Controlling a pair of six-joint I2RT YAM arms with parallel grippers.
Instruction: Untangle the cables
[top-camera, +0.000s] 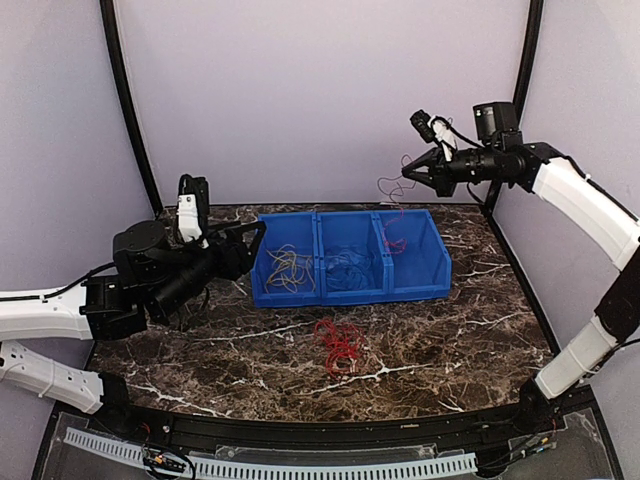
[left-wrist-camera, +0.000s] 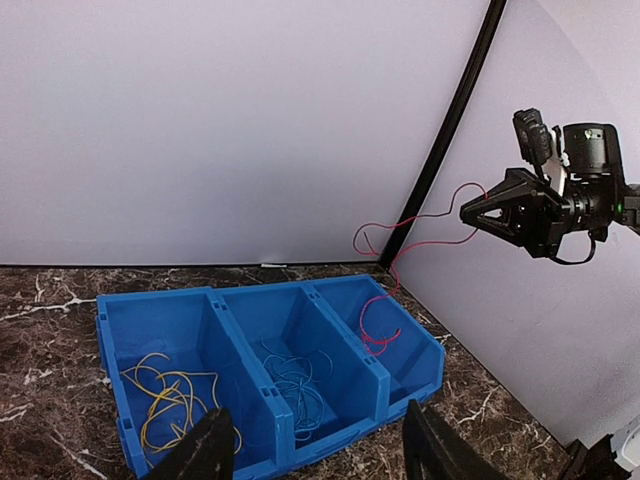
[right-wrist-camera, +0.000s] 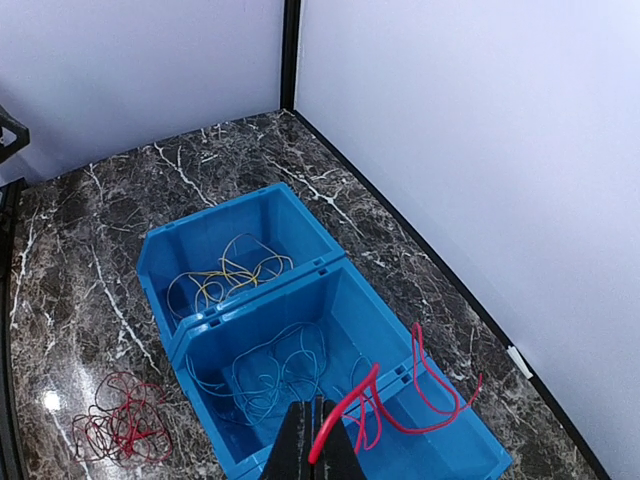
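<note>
Pinched shut in right gripper (top-camera: 408, 172), raised high: red cable (top-camera: 392, 210), seemingly one strand, dangling into right compartment of bin (top-camera: 350, 288), likely sorting by colour. Left gripper (left-wrist-camera: 315, 430) parted, empty, beside bin. Yellow cables (top-camera: 288, 268) left, blue cables (top-camera: 348, 268) middle. Red tangle (top-camera: 338, 345) on dark marble table (top-camera: 450, 340); pale walls around.

Only two dark fingertips (left-wrist-camera: 208, 448) of the left gripper (left-wrist-camera: 316, 412) clear the bottom edge of its wrist view, which also crops the near wall of the blue bin (left-wrist-camera: 155, 298). The right gripper (right-wrist-camera: 318, 440) shows as a sliver at its own view's bottom edge. The pinched end of the red cable (right-wrist-camera: 425, 395) is hidden between its fingers. From above, the heap of loose red cables (top-camera: 338, 345) is too tangled to count.
</note>
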